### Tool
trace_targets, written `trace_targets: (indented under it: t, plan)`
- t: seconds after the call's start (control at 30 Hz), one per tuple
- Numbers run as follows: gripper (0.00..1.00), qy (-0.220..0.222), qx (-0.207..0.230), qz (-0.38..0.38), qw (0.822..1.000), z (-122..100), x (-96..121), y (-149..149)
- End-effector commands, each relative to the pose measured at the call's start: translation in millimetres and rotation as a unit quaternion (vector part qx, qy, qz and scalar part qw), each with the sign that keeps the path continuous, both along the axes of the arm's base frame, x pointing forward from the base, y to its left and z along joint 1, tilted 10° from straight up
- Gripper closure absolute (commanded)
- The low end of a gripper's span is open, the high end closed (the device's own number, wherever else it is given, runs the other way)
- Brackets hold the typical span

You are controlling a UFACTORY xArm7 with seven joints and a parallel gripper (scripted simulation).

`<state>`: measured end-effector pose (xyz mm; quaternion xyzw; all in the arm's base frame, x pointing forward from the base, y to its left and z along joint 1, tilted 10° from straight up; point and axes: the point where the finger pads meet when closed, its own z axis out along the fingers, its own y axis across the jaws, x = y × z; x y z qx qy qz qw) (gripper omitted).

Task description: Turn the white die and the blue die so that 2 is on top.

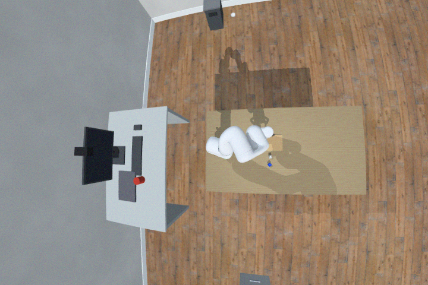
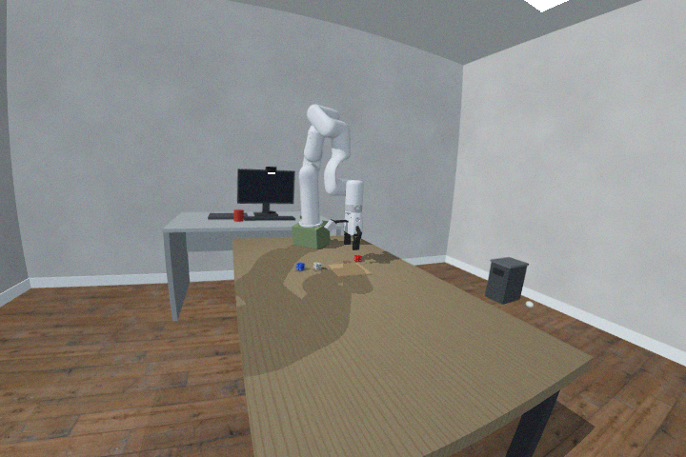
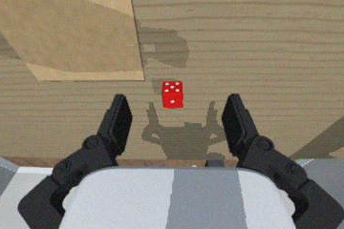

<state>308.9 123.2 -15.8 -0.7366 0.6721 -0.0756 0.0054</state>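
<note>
The tan mat (image 1: 277,143) (image 2: 349,269) (image 3: 84,38) lies flat on the table. The red die (image 2: 357,258) (image 3: 172,94) lies on bare table just off a mat corner. In the wrist view its upward face seems to show five pips and the side facing the camera one. The white die (image 1: 270,156) (image 2: 316,266) lies off the mat, and the blue die (image 1: 269,164) (image 2: 300,267) is farther off on the same side. Their pips are too small to read. My gripper (image 2: 352,243) (image 3: 176,105) is open and empty, above the table near the red die. The arm hides the red die in the top view.
The arm's green base (image 2: 310,235) stands at one end of the wooden table (image 1: 339,134) (image 2: 435,333). A desk (image 1: 137,215) with a monitor (image 1: 98,154) (image 2: 266,186) and a red cup (image 1: 139,180) (image 2: 238,215) stands beyond it. The arm's shadow crosses the mat.
</note>
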Motion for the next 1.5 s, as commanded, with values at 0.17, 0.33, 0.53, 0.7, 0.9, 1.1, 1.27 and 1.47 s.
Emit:
trace_targets:
  t: [0.17, 0.33, 0.53, 0.7, 0.9, 1.1, 1.27, 1.47]
  plan:
    - [0.00, -0.004, -0.007, -0.001, 1.000, 21.0, -1.7, 2.4]
    - [0.00, -0.004, -0.007, -0.001, 1.000, 31.3, -3.0, 3.5]
    - [0.00, -0.004, -0.008, -0.001, 1.000, 39.4, -4.1, 4.4]
    - [0.00, -0.004, -0.007, -0.001, 1.000, 50.7, -5.6, 5.6]
    - [0.00, -0.004, -0.007, -0.001, 1.000, 66.4, -7.6, 7.4]
    - [0.00, -0.004, -0.007, -0.001, 1.000, 76.0, -8.8, 8.4]
    - [0.00, -0.004, -0.007, -0.001, 1.000, 83.0, -9.7, 9.2]
    - [0.00, -0.004, -0.007, -0.001, 1.000, 84.2, -9.8, 9.4]
